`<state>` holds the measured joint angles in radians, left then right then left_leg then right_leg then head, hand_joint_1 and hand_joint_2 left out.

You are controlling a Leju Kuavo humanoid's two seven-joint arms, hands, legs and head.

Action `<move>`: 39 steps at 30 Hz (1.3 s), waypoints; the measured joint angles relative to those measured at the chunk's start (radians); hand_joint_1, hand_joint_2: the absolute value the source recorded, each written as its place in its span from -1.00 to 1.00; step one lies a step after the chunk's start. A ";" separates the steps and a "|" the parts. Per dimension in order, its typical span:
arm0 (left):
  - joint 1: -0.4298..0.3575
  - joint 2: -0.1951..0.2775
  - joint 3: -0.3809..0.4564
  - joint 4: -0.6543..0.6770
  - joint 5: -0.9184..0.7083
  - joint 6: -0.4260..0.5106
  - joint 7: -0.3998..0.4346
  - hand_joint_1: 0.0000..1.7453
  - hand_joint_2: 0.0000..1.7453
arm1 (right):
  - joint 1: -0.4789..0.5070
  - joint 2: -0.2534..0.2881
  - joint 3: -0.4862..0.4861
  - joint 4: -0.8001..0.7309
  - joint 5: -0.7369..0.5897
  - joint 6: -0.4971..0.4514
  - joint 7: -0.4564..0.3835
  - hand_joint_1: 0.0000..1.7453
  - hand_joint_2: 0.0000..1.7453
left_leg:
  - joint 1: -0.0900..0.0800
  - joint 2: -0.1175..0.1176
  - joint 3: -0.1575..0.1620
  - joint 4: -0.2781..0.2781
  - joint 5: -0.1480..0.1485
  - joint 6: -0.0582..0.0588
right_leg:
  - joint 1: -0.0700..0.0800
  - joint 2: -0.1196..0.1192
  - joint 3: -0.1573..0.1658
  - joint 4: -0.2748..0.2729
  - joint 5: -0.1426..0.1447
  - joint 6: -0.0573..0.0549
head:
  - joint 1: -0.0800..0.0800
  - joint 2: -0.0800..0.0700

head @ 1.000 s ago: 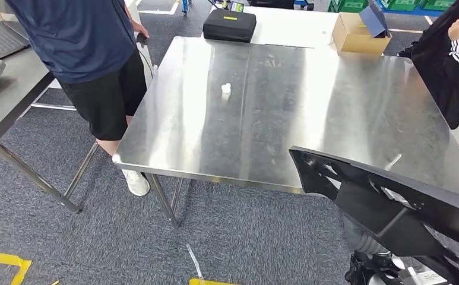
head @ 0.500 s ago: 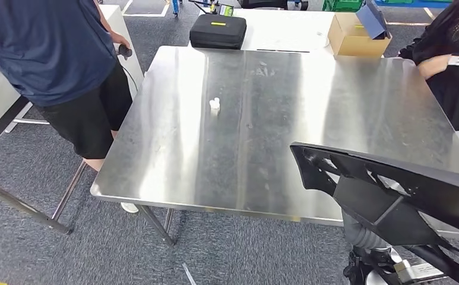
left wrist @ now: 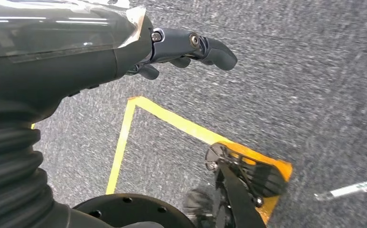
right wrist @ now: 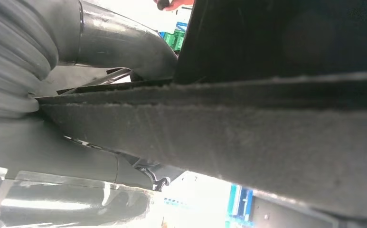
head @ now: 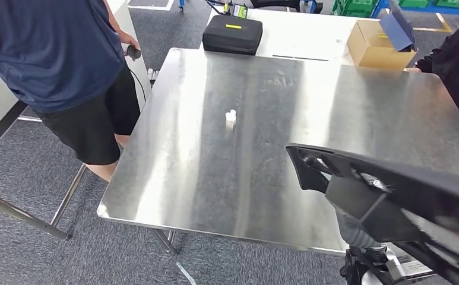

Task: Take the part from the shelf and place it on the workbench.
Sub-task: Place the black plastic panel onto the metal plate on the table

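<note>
Part (head: pixel 393 196) off shelf, gripped by right hand (right wrist: pixel 100 57), over bench (head: pixel 215 154) edge. Left hand (left wrist: pixel 181 47) empty, fingers open. Placing left.

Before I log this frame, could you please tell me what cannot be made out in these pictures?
- Right hand's fingers: right wrist view, hidden behind the black part.
- Black part: head view, cut off by the right and bottom edges, blurred there.
- Small white object on the steel workbench: too small to identify.
- Left hand: left wrist view, fingers partly hidden behind its cover.
</note>
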<state>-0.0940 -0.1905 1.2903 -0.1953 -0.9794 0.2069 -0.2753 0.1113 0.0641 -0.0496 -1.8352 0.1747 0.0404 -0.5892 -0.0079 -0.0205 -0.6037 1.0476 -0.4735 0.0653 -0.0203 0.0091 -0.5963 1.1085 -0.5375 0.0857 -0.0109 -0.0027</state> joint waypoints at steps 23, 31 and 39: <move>-0.009 0.011 -0.026 0.000 -0.045 -0.028 0.004 -1.00 1.00 | -0.284 -0.023 0.316 0.394 0.206 -0.138 0.112 1.00 1.00 | -0.005 0.001 0.023 -0.015 -0.021 -0.015 | 0.010 0.005 0.032 -0.085 0.043 -0.034 | -0.002 0.000; -0.009 0.013 -0.043 0.000 -0.080 -0.039 0.014 -1.00 1.00 | -0.619 0.021 0.341 0.836 0.300 -0.308 0.178 1.00 1.00 | -0.007 0.002 0.025 -0.015 -0.020 -0.015 | 0.008 0.005 0.035 -0.085 0.045 -0.035 | -0.002 0.000; -0.008 0.014 -0.079 0.000 -0.121 -0.037 0.012 -1.00 1.00 | -0.994 0.029 0.317 1.292 0.422 -0.415 0.424 1.00 1.00 | -0.007 0.000 0.025 -0.014 -0.019 -0.015 | 0.008 0.003 0.035 -0.086 0.046 -0.036 | -0.002 0.000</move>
<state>-0.1022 -0.1768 1.2114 -0.1949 -1.1003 0.1702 -0.2633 -0.8828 0.0934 0.2674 -0.5432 0.5963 -0.3742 -0.1655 -0.0150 -0.0206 -0.5788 1.0334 -0.4923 0.0502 -0.0127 0.0119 -0.5615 1.0223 -0.4915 0.0495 -0.0124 -0.0027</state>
